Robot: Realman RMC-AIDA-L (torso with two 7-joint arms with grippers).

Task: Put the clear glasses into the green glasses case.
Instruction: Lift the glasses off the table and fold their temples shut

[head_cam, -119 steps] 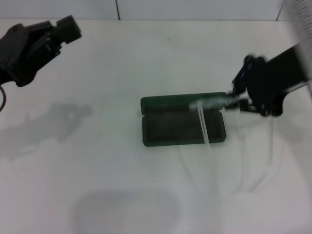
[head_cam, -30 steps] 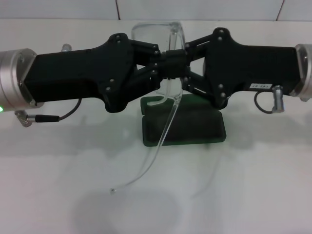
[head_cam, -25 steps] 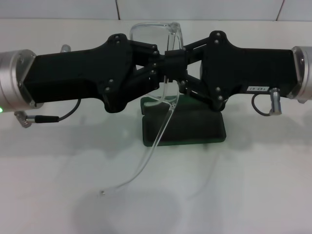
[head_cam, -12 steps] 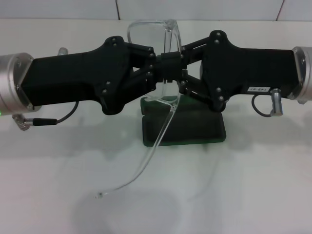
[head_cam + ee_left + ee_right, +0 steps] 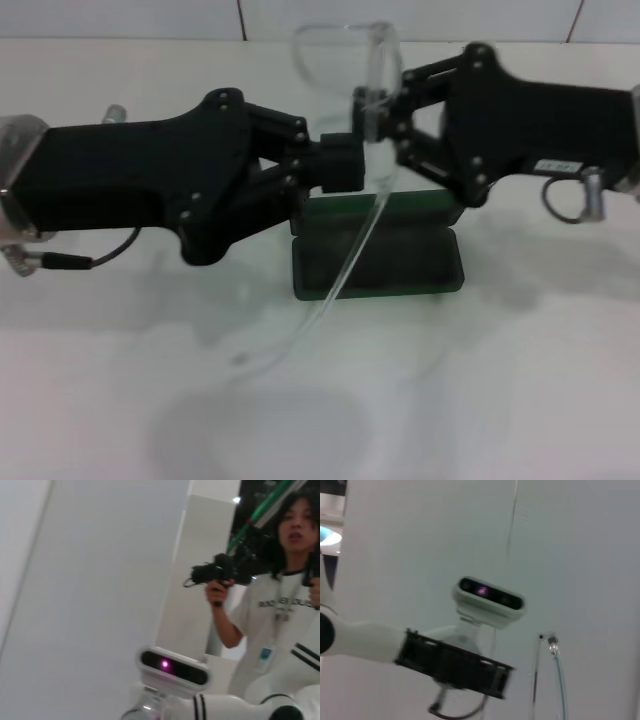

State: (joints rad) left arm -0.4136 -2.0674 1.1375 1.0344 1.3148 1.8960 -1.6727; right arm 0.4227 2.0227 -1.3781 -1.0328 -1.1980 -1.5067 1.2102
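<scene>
Currently both arms are raised in front of the head camera, above the white table [image 5: 520,380]. Right gripper [image 5: 385,105] is clamped on the clear glasses [image 5: 345,45] near the hinge at the lens corner; lens sits up and beyond the fingers, and one long temple arm hangs down and slants toward the robot's left, crossing over the green glasses case [image 5: 377,262], tip above the table. Left gripper [image 5: 345,165] sits just beside the hanging temple, fingers drawn together; contact with the glasses cannot be told. Case lies open on the table below both grippers, lid back, dark lining up. Wrist views show the opposite arm and the room, with a person in the left view and a temple arm of the glasses in the right.
</scene>
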